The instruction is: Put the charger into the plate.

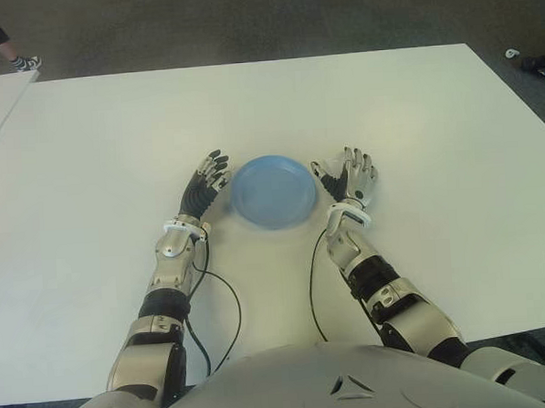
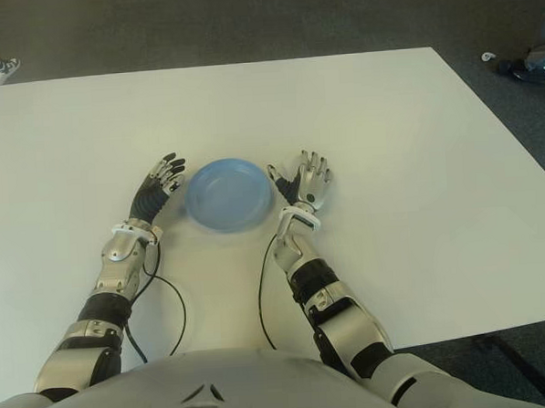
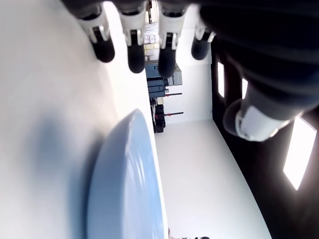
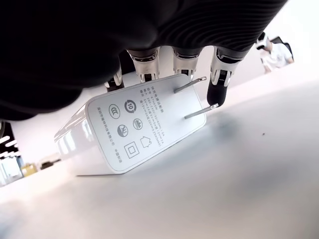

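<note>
The blue plate (image 1: 274, 191) sits on the white table (image 1: 415, 132), and everything here is placed by it. Its bowl shows nothing but smooth blue surface in both eye views; the charger is not in it.

Starting on the plate's left: the left hand (image 1: 207, 181) shows just beside the rim, palm facing the plate, fingers stretched forward and slightly spread. Its own wrist view confirms it, with four dark fingertips (image 3: 136, 56) hanging loose above the table and the plate's edge (image 3: 130, 189) rising close beneath them. Nothing is held there. A thin black cable (image 1: 228, 302) loops over the table nearer the robot than the plate, beside the left forearm.

Across to the plate's right: the right hand (image 1: 351, 179) shows just beside that rim, and here is the action. From the head cameras the charger is hidden under the hand. The right wrist view shows it plainly: the white charger (image 4: 134, 127) lies beneath the palm, its printed face turned toward the camera, two metal prongs (image 4: 195, 97) sticking out. Its lower edge meets the table, and it looks tilted up on that edge. The fingertips (image 4: 220, 87) come down around it, one dark tip right against the prongs, the others along its far edge. The fingers are open by the charger and do not clamp it.

So the charger is on the table, right of the plate, under the right hand.
</note>
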You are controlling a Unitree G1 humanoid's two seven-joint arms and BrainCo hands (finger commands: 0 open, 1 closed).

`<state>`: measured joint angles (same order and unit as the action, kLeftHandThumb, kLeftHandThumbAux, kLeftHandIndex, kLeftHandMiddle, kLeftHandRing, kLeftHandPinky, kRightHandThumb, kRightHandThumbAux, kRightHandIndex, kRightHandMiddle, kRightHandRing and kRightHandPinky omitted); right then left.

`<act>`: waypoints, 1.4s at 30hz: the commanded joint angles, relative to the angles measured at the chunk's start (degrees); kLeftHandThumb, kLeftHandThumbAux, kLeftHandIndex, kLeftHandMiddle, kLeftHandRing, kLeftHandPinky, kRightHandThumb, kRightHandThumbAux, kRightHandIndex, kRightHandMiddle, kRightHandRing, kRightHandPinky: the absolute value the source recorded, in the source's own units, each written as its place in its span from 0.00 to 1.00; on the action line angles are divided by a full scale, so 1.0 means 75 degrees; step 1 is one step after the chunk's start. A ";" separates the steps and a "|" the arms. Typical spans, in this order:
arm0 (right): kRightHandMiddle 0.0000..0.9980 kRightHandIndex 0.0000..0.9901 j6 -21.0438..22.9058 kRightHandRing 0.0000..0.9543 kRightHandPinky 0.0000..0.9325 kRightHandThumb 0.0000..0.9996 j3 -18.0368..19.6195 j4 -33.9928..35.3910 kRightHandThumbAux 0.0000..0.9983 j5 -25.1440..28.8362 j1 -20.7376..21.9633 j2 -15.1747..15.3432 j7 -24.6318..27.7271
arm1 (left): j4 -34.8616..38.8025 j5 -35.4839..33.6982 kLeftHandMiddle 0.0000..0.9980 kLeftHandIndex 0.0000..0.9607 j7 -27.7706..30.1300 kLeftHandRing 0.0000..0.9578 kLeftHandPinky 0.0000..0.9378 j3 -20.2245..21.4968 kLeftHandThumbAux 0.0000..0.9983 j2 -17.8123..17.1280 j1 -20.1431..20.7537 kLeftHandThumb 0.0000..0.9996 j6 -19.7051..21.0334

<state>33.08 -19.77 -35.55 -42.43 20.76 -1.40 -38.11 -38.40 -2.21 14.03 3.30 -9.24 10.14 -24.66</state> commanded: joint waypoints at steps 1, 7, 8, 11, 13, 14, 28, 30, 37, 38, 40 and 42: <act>0.00 0.00 0.0017 0.00 0.00 0.26 0.0067 -0.0242 0.16 0.0203 -0.0333 -0.0007 0.0028 | -0.0156 0.0133 0.15 0.09 -0.0006 0.14 0.12 -0.0107 0.57 -0.0017 -0.0117 0.00 0.0229; 0.00 0.00 0.0015 0.00 0.00 0.26 0.0084 -0.0226 0.16 0.0203 -0.0325 0.0001 0.0059 | -0.0166 0.0126 0.15 0.09 -0.0009 0.13 0.11 -0.0100 0.56 -0.0020 -0.0116 0.00 0.0204; 0.00 0.00 0.0013 0.00 0.00 0.26 0.0084 -0.0225 0.16 0.0204 -0.0326 0.0003 0.0065 | -0.0167 0.0125 0.15 0.09 -0.0008 0.13 0.11 -0.0100 0.56 -0.0019 -0.0118 0.00 0.0197; 0.00 0.00 0.0015 0.00 0.00 0.26 0.0082 -0.0223 0.16 0.0200 -0.0325 0.0005 0.0066 | -0.0158 0.0122 0.15 0.09 0.0003 0.13 0.11 -0.0102 0.56 -0.0025 -0.0120 0.00 0.0218; 0.00 0.00 0.0018 0.00 0.00 0.26 0.0078 -0.0229 0.16 0.0192 -0.0324 0.0011 0.0065 | -0.0137 0.0118 0.15 0.09 0.0006 0.13 0.10 -0.0105 0.56 -0.0025 -0.0125 0.00 0.0265; 0.00 0.00 0.0019 0.00 0.00 0.26 0.0075 -0.0232 0.16 0.0189 -0.0323 0.0014 0.0064 | -0.0127 0.0117 0.15 0.09 0.0005 0.13 0.10 -0.0105 0.56 -0.0025 -0.0127 0.00 0.0287; 0.00 0.00 0.0018 0.00 0.00 0.26 0.0096 -0.0232 0.16 0.0194 -0.0307 0.0038 0.0065 | -0.0163 0.0107 0.16 0.10 -0.0009 0.14 0.12 -0.0091 0.56 -0.0007 -0.0114 0.00 0.0274; 0.00 0.00 0.0014 0.00 0.00 0.26 0.0095 -0.0234 0.16 0.0193 -0.0307 0.0039 0.0065 | -0.0172 0.0095 0.16 0.10 0.0002 0.14 0.12 -0.0084 0.56 -0.0004 -0.0115 0.00 0.0260; 0.00 0.00 0.0053 0.00 0.00 0.26 0.0086 -0.0216 0.16 0.0179 -0.0301 0.0040 0.0106 | -0.0144 0.0077 0.15 0.09 0.0050 0.13 0.11 -0.0085 0.57 -0.0017 -0.0153 0.00 0.0196; 0.00 0.00 0.0058 0.00 0.00 0.26 0.0084 -0.0220 0.16 0.0176 -0.0299 0.0043 0.0115 | -0.0140 0.0088 0.14 0.08 0.0049 0.13 0.11 -0.0092 0.57 -0.0025 -0.0156 0.00 0.0202; 0.00 0.00 0.0068 0.00 0.00 0.26 0.0081 -0.0218 0.16 0.0171 -0.0299 0.0043 0.0126 | -0.0130 0.0099 0.14 0.08 0.0050 0.13 0.11 -0.0098 0.56 -0.0037 -0.0162 0.00 0.0213; 0.00 0.00 0.0074 0.00 0.00 0.26 0.0083 -0.0232 0.16 0.0170 -0.0296 0.0043 0.0134 | -0.0114 0.0109 0.14 0.08 0.0050 0.12 0.10 -0.0106 0.56 -0.0049 -0.0171 0.00 0.0238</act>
<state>32.99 -19.30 -35.44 -42.40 20.69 -1.40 -38.09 -38.29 -2.22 14.04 3.29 -9.37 10.17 -24.57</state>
